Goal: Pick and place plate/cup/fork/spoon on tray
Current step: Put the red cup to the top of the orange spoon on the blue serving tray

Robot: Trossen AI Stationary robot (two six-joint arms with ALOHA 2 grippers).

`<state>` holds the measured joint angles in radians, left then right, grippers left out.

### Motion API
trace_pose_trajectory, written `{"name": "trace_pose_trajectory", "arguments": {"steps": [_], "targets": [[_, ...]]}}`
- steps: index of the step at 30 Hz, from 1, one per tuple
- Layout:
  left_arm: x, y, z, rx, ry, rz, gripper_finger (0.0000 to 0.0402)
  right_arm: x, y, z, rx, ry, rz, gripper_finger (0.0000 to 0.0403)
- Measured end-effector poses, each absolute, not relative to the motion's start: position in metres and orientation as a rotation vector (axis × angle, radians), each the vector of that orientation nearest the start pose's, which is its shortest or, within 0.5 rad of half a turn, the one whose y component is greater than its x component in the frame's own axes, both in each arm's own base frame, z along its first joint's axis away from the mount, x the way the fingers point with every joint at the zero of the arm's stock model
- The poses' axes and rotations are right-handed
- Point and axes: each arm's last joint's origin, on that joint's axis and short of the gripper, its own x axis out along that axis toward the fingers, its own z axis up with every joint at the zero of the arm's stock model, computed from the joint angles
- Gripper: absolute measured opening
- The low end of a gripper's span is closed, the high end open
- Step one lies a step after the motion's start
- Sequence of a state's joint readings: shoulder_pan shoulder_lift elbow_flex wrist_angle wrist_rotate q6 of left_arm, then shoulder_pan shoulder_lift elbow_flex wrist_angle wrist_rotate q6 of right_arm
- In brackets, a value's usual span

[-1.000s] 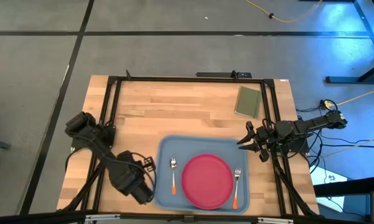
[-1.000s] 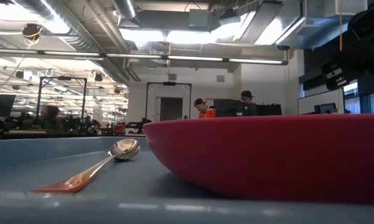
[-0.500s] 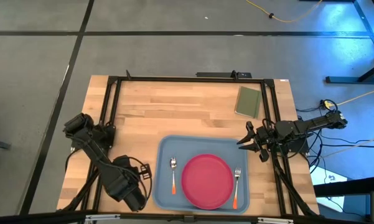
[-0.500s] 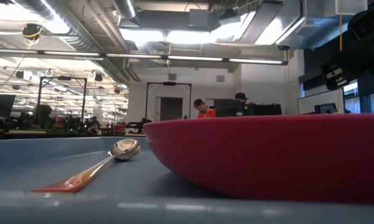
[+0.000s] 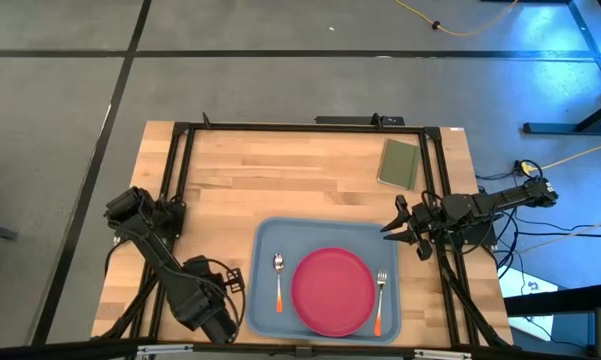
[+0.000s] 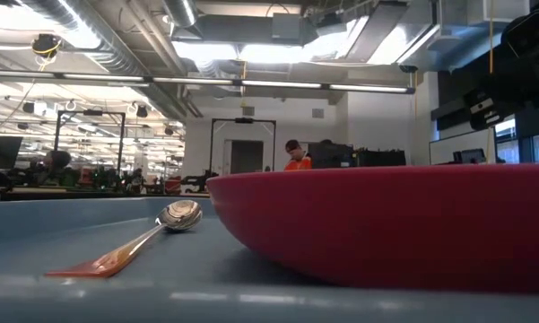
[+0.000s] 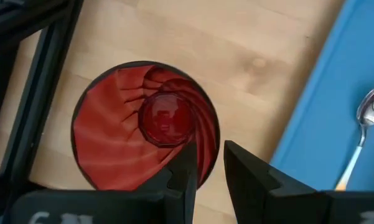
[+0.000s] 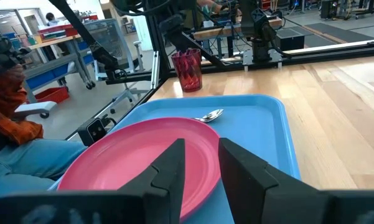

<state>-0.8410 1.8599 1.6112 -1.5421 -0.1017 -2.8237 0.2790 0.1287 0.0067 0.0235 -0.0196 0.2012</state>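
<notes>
- Risk: left pincer [image 7: 205,171] sits w/ one finger over the rim of the small dark red translucent round cup [image 7: 146,126]. If it shuts off-centre or lifts at a slant, the cup could tip or skid off the near left edge of the wooden bench [image 5: 280,180].
- Left pincer: narrowly parted, nothing gripped yet. It hangs over the cup, at the bench's near left corner.
- Cup: upright on bare wood, just outside the left edge of the large light blue rectangular plastic tray [image 5: 265,238], not on it.
- Already on tray: round flat pink-red plastic plate [image 5: 332,291] mid; small silver orange-handled spoon [image 5: 278,280] left of it, orange-handled fork [image 5: 379,302] right.
- Right pincer [image 5: 400,228]: parted, empty, waits at tray's far right corner.
</notes>
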Motion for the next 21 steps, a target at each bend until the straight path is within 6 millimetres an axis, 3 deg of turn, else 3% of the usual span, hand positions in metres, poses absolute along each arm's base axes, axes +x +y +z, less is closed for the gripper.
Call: {"name": "trace_pose_trajectory", "arguments": {"steps": [21], "targets": [[0.229,-0.246,0.242,-1.262,0.808,1.649,0.0073,0.101,0.029,0.158,0.187,0.128,0.287,0.0102]]}}
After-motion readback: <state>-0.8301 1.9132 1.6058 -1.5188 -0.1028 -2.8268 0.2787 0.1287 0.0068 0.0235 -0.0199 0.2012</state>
